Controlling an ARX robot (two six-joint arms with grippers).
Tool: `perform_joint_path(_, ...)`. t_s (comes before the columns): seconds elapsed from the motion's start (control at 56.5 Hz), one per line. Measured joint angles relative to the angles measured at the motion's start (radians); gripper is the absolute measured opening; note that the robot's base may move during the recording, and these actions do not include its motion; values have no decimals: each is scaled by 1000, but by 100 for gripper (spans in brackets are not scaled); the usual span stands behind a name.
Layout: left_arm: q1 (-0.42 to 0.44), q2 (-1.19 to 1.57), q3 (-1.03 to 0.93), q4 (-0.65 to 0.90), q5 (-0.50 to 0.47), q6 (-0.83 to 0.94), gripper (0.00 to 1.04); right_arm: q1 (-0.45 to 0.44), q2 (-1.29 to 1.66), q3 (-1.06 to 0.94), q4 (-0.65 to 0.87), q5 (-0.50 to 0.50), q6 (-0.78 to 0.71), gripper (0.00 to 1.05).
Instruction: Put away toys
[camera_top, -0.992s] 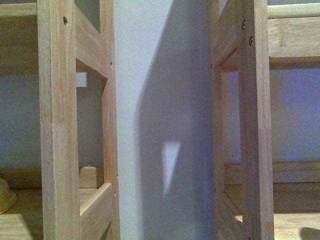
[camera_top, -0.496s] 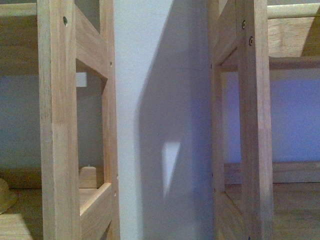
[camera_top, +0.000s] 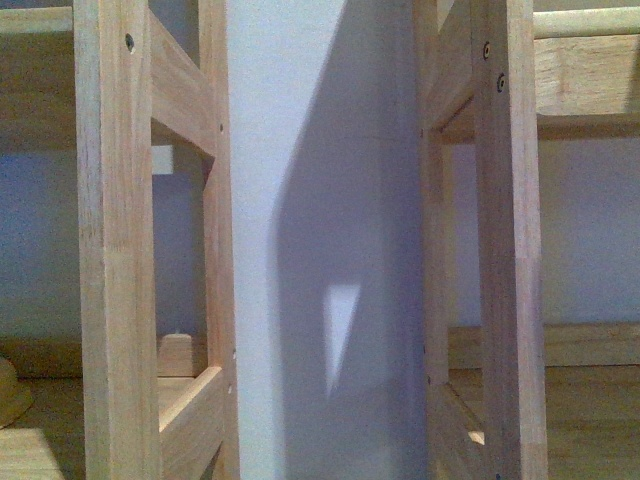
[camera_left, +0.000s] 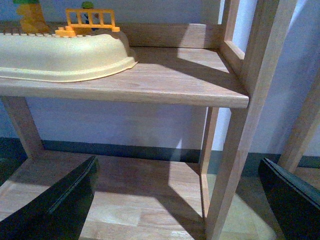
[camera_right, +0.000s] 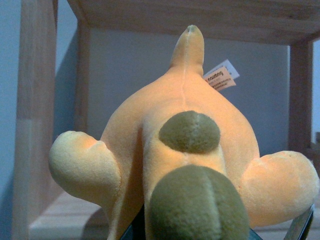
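Note:
A yellow-orange plush toy (camera_right: 185, 145) with olive-green patches and a small paper tag (camera_right: 220, 77) fills the right wrist view. My right gripper (camera_right: 217, 234) is shut on its lower part, and the fingers are almost wholly hidden under the fabric. The toy hangs in front of a wooden shelf bay with a grey wall behind. In the left wrist view my left gripper (camera_left: 175, 205) is open, its black fingers (camera_left: 55, 205) wide apart over the lower shelf board (camera_left: 130, 195), with nothing between them. Neither gripper shows in the front view.
A cream tray (camera_left: 60, 57) sits on the upper shelf board (camera_left: 165, 82), with an orange toy fence (camera_left: 90, 20) behind it. A shelf post (camera_left: 235, 145) stands close to the left gripper. Two wooden shelf frames (camera_top: 120, 250) flank a white wall strip (camera_top: 320, 200).
A dark shadow at the upper right of the front view, seen one second ago, has mostly gone. Nothing else has visibly shifted.

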Motion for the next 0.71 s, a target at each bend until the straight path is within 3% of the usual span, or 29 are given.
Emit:
perform_joint_path(0.443,0,0,0,0,0,0,98,-104,437,350,17,-145,172,7)
perform_joint_path(0.709,0,0,0,0,0,0,98,-95,591,535,-28,-212,296,7)
